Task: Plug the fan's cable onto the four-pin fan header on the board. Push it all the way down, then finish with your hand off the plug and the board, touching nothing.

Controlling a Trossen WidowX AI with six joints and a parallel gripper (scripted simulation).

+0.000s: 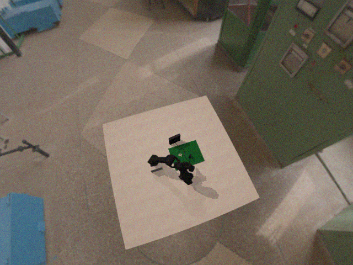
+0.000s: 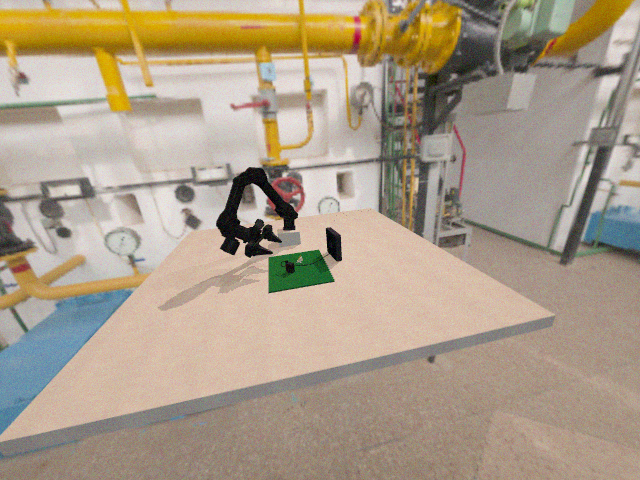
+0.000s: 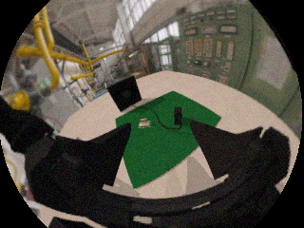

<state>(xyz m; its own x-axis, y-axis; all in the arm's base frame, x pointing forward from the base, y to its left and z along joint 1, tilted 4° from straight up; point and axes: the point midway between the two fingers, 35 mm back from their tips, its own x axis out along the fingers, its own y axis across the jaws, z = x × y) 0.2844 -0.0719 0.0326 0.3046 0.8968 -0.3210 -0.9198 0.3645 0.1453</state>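
Top view: looks steeply down from high overhead, well apart from the bench (image 1: 137,205) (image 2: 330,330) (image 3: 266,109); the whole bench top is small in the frame, floor around it.
Exterior view: looks across the bench from beyond a near edge, slightly downward, toward the wall with yellow pipes (image 2: 180,32); farther off than the wrist view.
Wrist view: the nearest, round and wide-angled, looking out between the fingers of the gripper (image 1: 190,171) (image 2: 276,245) (image 3: 161,125) over the green board (image 1: 196,150) (image 2: 305,279) (image 3: 157,147).
Top and exterior shared: bench, whole arm, board, upright black fan (image 1: 174,138) (image 2: 333,244) (image 3: 125,93).
Top and wrist shared: board, fan, green cabinet front (image 1: 284,114) (image 3: 214,47).
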